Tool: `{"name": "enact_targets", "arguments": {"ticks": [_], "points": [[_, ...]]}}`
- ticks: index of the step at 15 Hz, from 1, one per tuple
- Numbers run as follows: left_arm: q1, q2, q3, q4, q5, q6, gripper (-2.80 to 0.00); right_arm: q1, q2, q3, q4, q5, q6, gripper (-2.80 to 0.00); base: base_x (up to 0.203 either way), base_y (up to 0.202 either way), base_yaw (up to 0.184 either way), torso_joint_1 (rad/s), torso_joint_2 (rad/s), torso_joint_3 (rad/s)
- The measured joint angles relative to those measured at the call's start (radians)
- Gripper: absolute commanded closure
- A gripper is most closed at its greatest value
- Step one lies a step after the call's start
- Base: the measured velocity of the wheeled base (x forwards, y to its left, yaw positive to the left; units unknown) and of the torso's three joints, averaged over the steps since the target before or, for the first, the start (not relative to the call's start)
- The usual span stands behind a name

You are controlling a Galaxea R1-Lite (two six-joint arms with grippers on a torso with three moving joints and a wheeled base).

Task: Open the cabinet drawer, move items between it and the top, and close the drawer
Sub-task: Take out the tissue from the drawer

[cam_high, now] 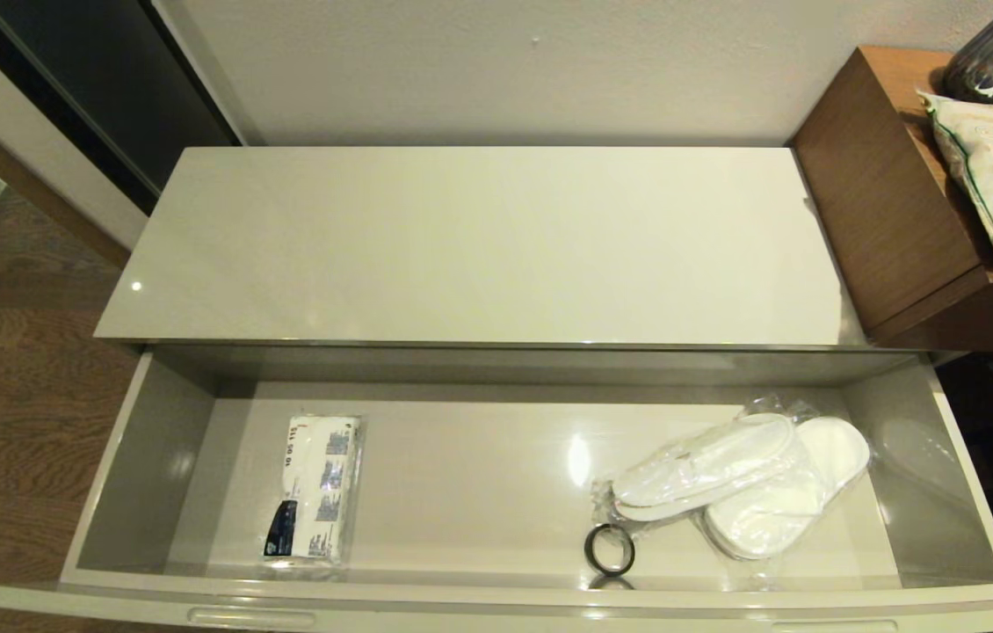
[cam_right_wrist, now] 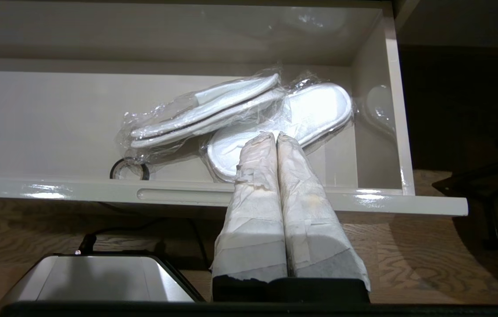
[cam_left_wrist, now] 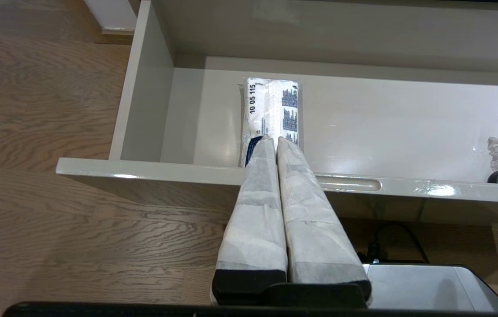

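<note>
Head view: cabinet drawer (cam_high: 154,440) pulled open, top (cam_high: 479,246) bare. Tissue pack (cam_high: 316,488) lies at drawer's left, bagged slippers (cam_high: 742,483) at right w/ black ring (cam_high: 609,549) beside. Left gripper (cam_left_wrist: 274,140) & right gripper (cam_right_wrist: 273,137) both pinched closed, holding nothing, in front of drawer.

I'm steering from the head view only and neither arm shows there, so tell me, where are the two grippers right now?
Observer: The left gripper hangs shut outside the cabinet drawer, in line with the tissue pack.
Operator: And the right?
Observer: The right gripper is shut too, in front of the drawer, pointing at the slippers.
Operator: Is either holding anything?
Observer: No, both are empty.
</note>
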Motion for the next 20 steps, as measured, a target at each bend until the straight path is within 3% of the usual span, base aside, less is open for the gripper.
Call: {"name": "enact_targets", "arguments": {"ticks": [13,17,20], "points": [[0.0,0.0,0.0,0.001,0.0,-0.001,0.0,0.0,0.001,0.0,0.0,0.0,0.009,0.0,0.0,0.0,0.0,0.0,0.0,0.0],[0.001,0.0,0.0,0.001,0.0,0.025,0.0,0.0,0.001,0.0,0.0,0.0,0.008,0.0,0.0,0.0,0.0,0.0,0.0,0.0],[0.001,0.033,-0.083,0.029,-0.005,0.053,0.0,0.0,0.001,0.0,0.0,0.0,0.009,0.0,0.0,0.0,0.0,0.0,0.0,0.0]]}}
